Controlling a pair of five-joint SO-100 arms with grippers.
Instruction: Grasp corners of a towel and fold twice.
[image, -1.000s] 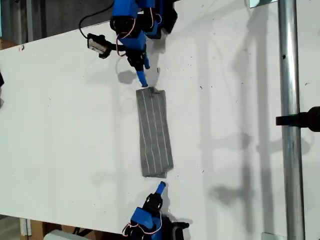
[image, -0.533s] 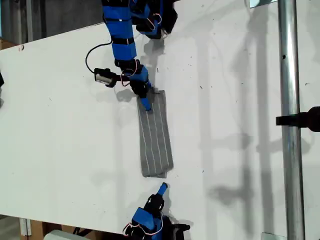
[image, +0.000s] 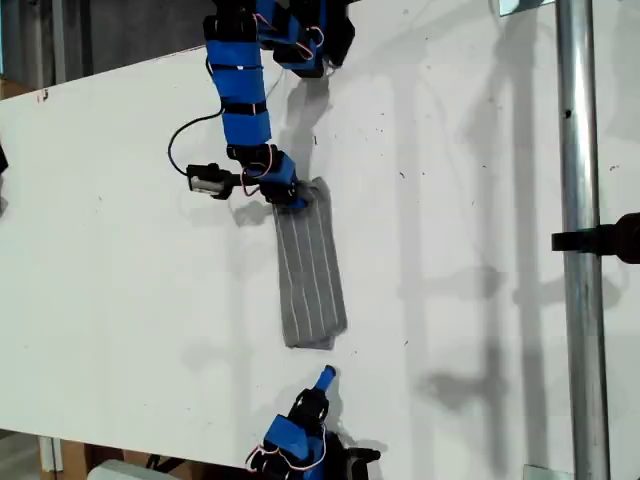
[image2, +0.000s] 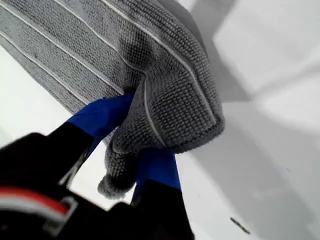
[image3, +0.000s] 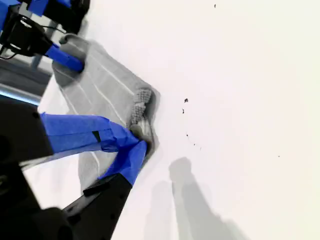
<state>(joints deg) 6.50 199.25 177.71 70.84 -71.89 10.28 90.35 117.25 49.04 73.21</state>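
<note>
The grey striped towel (image: 311, 268) lies on the white table (image: 120, 280) as a narrow folded strip running up and down the middle of the exterior view. My first gripper (image: 297, 200) is shut on its upper end. In the first wrist view the blue fingers (image2: 107, 115) pinch a bunched, lifted corner of the towel (image2: 170, 95). My second gripper (image: 324, 377) sits by the table's lower edge, a little short of the towel's lower end, with its fingertips together. In the second wrist view that gripper (image3: 140, 145) points at the near corner of the towel (image3: 100, 87), and my first gripper (image3: 67, 59) shows at the far end.
A vertical metal pole (image: 578, 200) with a black clamp (image: 605, 240) stands at the exterior view's right. The first arm's base (image: 300, 30) is at the top edge, and the second arm's base (image: 295, 445) is at the bottom edge. A few dark specks (image3: 185, 101) mark the table.
My first arm reached down from the top edge, moved its gripper onto the towel's upper end and shut on it, bunching that corner. The second arm stayed still.
</note>
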